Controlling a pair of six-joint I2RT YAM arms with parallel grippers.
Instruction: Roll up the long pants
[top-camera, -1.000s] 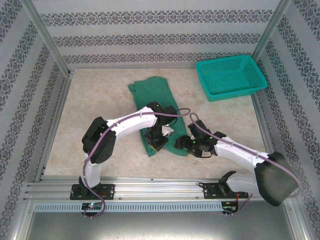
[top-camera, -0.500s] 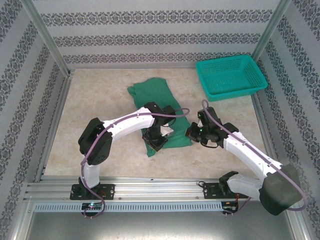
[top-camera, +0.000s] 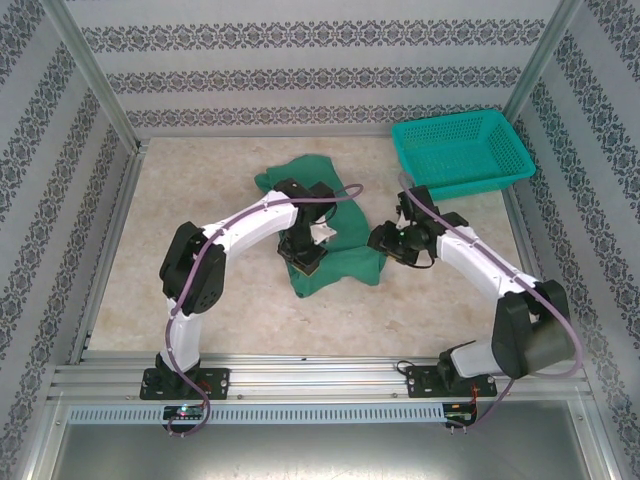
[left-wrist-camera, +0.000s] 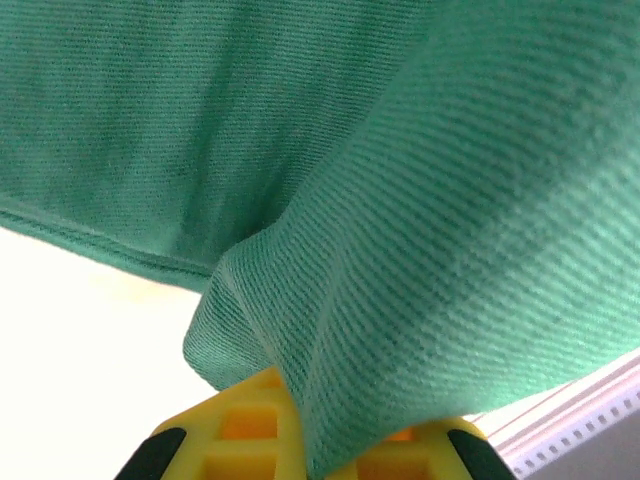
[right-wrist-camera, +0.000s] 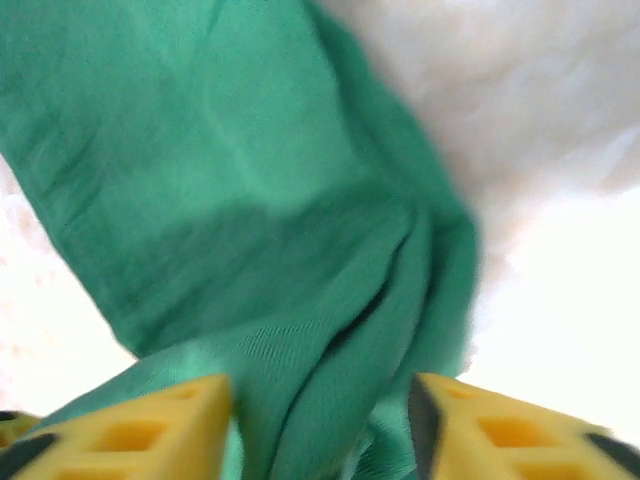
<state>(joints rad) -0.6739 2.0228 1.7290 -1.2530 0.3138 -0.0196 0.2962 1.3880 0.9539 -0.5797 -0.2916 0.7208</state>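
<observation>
Soft, finely ribbed long pants (top-camera: 350, 262) lay bunched; left gripper (top-camera: 305, 255) pinched one fold, right gripper (top-camera: 383, 243) hovered open at its three o'clock.

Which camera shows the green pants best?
The top external view: there the long pants spread across the table, partly under the arms. The left and right wrist views catch close-up green folds, not the whole shape.

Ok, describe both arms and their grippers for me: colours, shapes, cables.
The left arm and the right arm both have white rounded link shells with bulky black joint housings and black wrist ends. A thin purple cable runs loosely along each arm. The left fingers and the right fingers are yellow moulded plastic with square recesses and black patches at their outer edges.
</observation>
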